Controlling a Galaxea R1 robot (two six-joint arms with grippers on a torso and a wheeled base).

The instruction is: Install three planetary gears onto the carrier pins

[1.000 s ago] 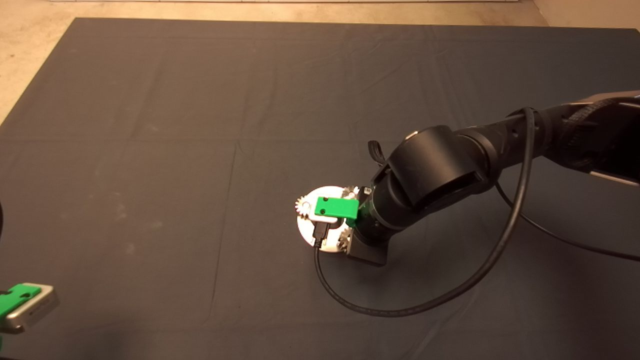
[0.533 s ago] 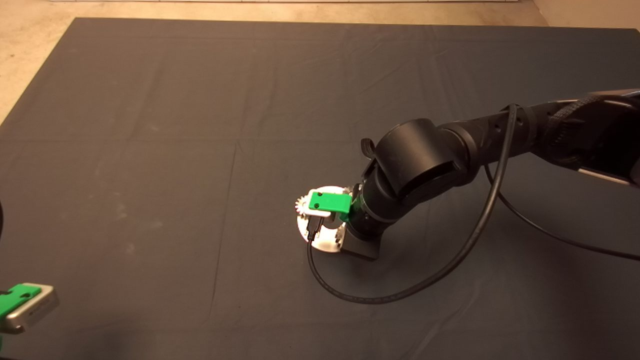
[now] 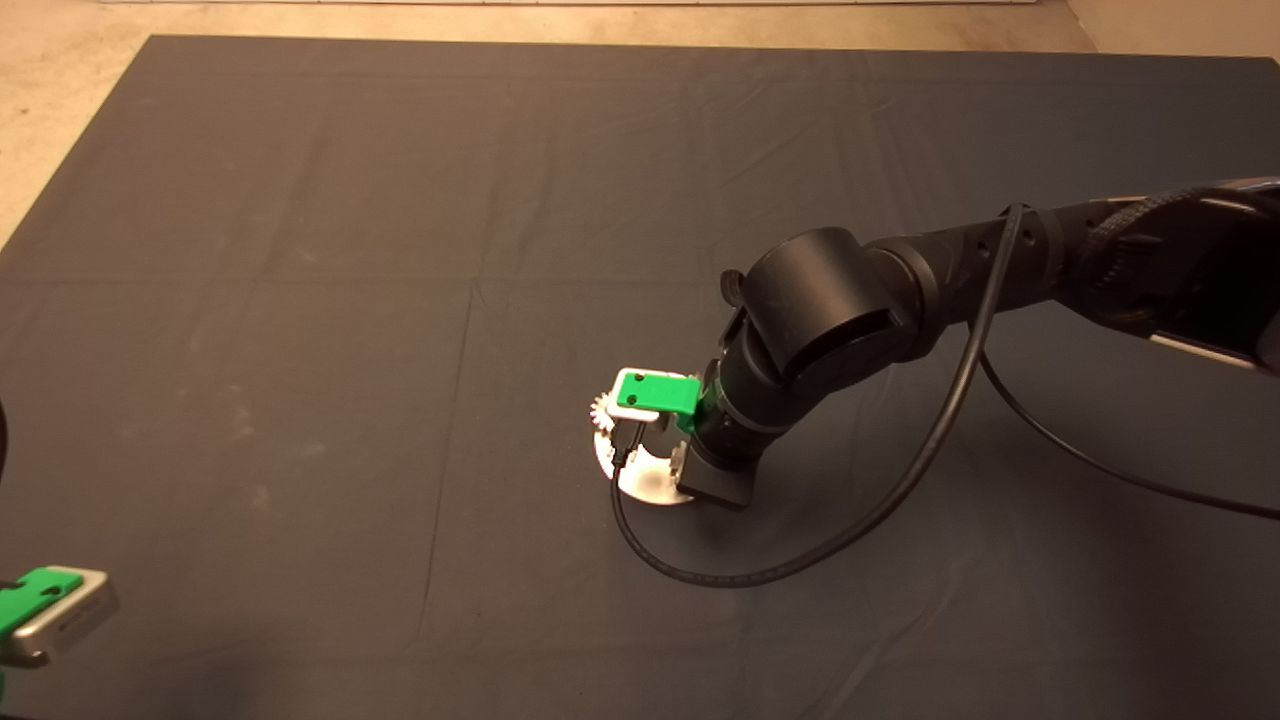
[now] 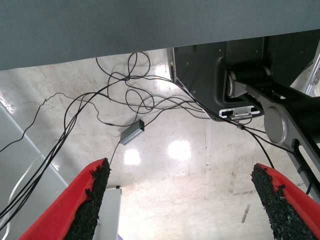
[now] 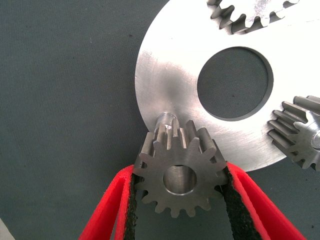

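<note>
In the head view, most of the white disc [image 3: 640, 487] is hidden under the right tool [image 3: 668, 440] and its arm. In the right wrist view, two gears [image 5: 250, 15] [image 5: 300, 132] are cut off at 1 and 3 o'clock. The free pin [image 5: 165, 120] is partly covered by the held gear [image 5: 180, 172].
</note>
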